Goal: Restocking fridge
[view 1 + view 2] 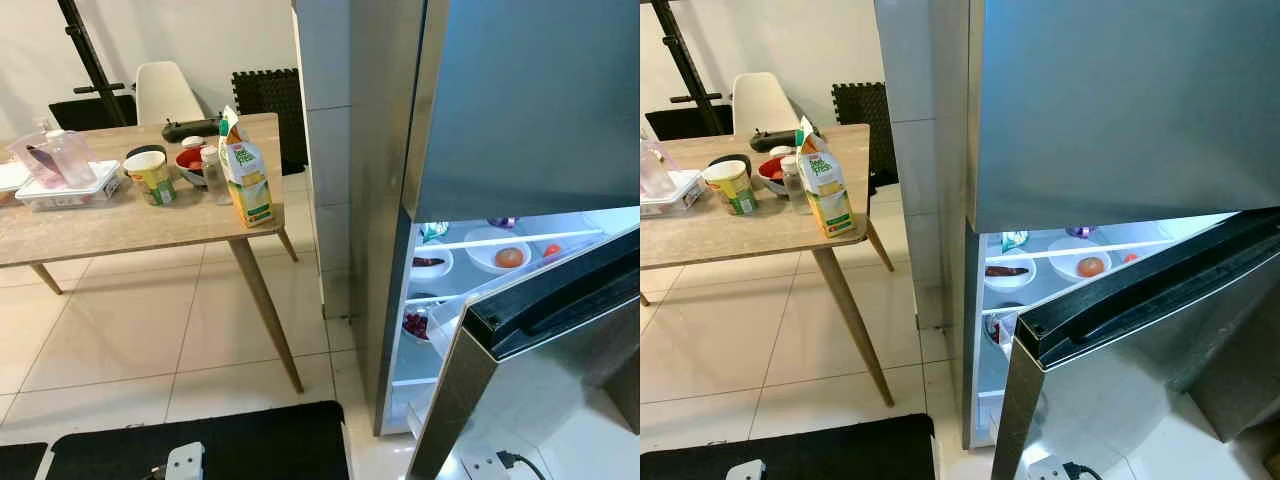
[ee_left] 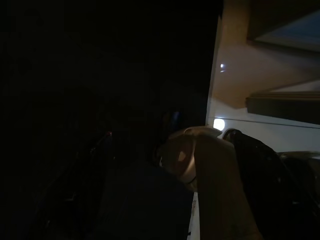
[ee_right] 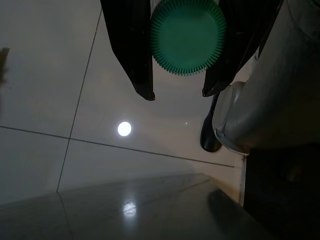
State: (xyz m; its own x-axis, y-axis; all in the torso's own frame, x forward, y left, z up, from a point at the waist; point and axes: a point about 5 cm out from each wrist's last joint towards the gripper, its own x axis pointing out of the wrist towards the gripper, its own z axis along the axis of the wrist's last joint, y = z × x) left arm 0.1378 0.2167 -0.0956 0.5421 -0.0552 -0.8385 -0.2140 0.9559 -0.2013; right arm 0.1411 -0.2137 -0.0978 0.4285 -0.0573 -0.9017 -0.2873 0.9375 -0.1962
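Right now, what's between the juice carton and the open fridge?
Bare floor tiles and a tiled pillar separate the juice carton from the fridge, seen in both eye views.

Right gripper (image 3: 178,92): two long black fingers (image 3: 131,47), flat, tapering to blunt angled tips, matte, no visible screws or markings. At 3 o'clock of them, a smooth silver-grey rounded limb casing (image 3: 280,95) ending in a lipped cuff edge, with a glossy black foot-like piece (image 3: 209,135) under it at about 4 o'clock. Left wrist view very dark: a pale, rounded shell segment (image 2: 210,170) with a black rounded part (image 2: 255,170) at its 3 o'clock. Finish and cabling unreadable there.
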